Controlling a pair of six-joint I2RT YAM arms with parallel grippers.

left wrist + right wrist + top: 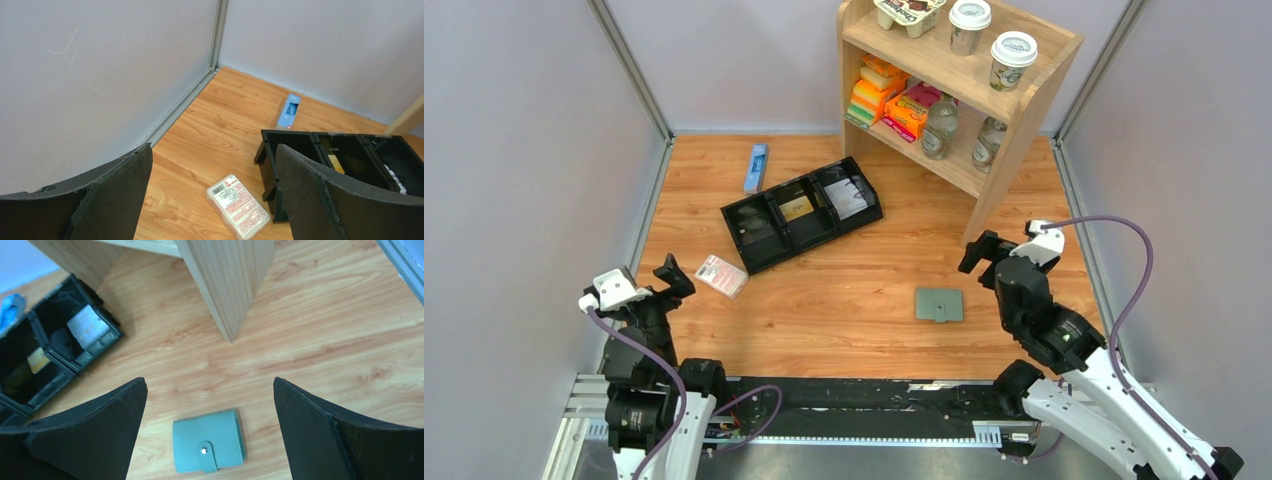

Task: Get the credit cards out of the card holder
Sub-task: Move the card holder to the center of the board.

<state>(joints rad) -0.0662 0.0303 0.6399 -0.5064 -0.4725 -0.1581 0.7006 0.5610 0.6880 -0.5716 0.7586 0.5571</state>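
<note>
Top external view: mounted high behind both arm bases, looking down and forward over the whole tabletop (844,320) as far as the wooden shelf (1019,150). Left wrist view: low and close, framed by the left pincer (212,149), facing the far-left corner; it shares the black tray (292,142) and the packet (239,207) with the overhead view. Right wrist view: close, framed by the right pincer (210,381), looking steeply down on the card holder (209,440), the shelf foot and the tray's right end, all likewise visible overhead.
</note>
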